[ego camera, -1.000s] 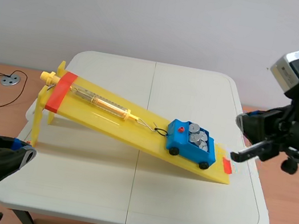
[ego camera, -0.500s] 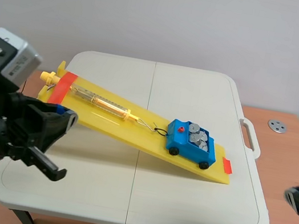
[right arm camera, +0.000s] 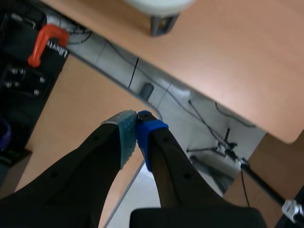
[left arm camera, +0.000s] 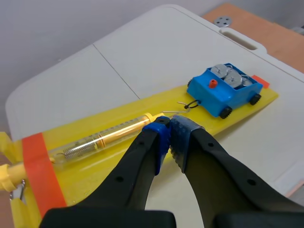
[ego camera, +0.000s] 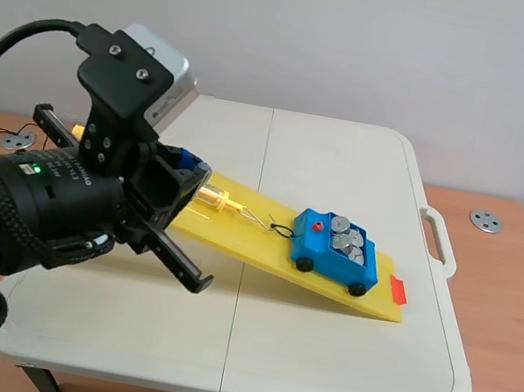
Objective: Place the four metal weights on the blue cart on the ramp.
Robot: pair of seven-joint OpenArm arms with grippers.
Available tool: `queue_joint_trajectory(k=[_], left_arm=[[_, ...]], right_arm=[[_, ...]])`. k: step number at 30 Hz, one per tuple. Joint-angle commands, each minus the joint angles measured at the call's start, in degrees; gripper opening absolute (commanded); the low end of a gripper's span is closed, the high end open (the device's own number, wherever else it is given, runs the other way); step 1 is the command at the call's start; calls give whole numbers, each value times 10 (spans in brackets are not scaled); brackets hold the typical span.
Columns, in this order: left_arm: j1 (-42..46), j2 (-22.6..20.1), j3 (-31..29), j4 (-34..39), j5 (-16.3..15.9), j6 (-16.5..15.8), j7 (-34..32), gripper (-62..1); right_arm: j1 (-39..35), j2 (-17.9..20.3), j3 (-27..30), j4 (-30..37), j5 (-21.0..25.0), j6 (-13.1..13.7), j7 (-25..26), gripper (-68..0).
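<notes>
Setting: White wall is rising behind a pale folding counter (ego camera: 349,161), and we are viewing it from between the arms.
Ramp: a yellow ramp (ego camera: 253,245) is lying across the counter, with its low end resting toward the right arm's side.
Cart: the blue cart (ego camera: 318,255) is sitting on the lower stretch of the ramp, black wheels on the yellow board, just short of an orange-red strip.
Weights: the metal weights (ego camera: 346,239) are lying piled in the cart's open top. They are overlapping, so we are not managing an exact count.
Spring scale: a clear spring scale (left arm camera: 104,138) is lying along the ramp, its thin wire hook reaching to a black loop on the cart's front.
Left arm: the left arm (ego camera: 60,191) is covering the ramp's upper end in the scene view.
Left fingers: the left fingers (left arm camera: 178,135) are pressed together, pinching nothing. They are hanging over the scale's hooked end, apart from the cart — whether they are touching the scale we cannot tell.
Right fingers: the right fingers (right arm camera: 126,133) are also pressed together and holding nothing, pointing at brown floor and cables — away from the counter.
</notes>
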Motion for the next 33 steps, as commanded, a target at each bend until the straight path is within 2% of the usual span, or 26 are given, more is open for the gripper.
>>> queue_joint_trajectory(k=[1, 6, 9, 15, 19, 33], left_arm=[[-36, 14, -13, 16, -8, 33, -71, -582], [-82, 15, -7, -36, 13, 55, -72, -582], [-101, 15, -8, -59, 14, 69, -74, -582], [-125, 15, -7, -96, 16, 69, -76, -582], [-127, 15, -7, -104, 16, 79, -76, -582], [-127, 15, -7, -107, 15, 80, -76, -582]], right_arm=[[-25, 29, 32, 59, 40, 20, 33, -669], [-53, 22, 46, 59, 40, 30, 34, -669], [-53, 10, 50, 59, 40, 30, 35, -669], [-53, 0, 50, 59, 40, 30, 37, -669], [-53, 0, 50, 59, 40, 30, 37, -669], [-53, 0, 50, 59, 40, 30, 37, -669]])
